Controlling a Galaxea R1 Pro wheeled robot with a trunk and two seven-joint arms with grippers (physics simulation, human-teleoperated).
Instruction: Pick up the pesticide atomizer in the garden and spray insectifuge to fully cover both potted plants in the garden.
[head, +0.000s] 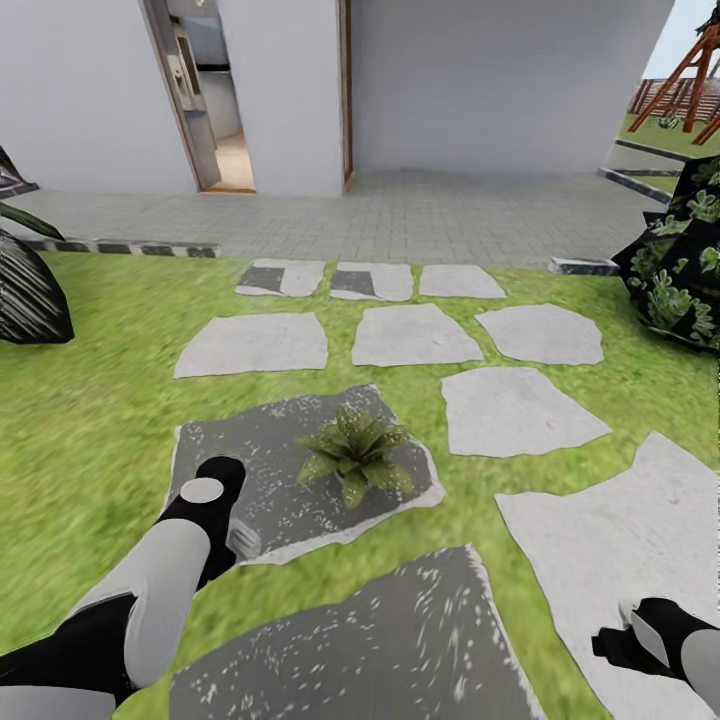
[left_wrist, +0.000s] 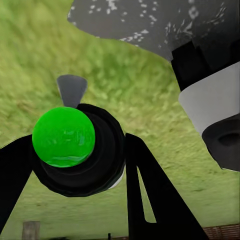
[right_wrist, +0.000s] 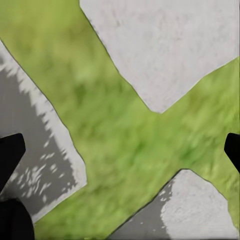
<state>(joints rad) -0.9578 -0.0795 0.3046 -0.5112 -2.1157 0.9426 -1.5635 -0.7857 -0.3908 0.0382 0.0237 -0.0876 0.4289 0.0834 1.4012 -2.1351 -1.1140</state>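
The left fingers (left_wrist: 145, 195) grasp the pesticide atomizer (left_wrist: 64, 136); the right fingers (right_wrist: 235, 150) are spread, empty. The spraying step seems next: aim at the potted plant (head: 355, 452).

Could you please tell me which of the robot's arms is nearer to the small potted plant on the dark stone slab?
Left. The left gripper sits on the potted plant's slab, beside it; the right gripper hangs farther off over a pale slab.
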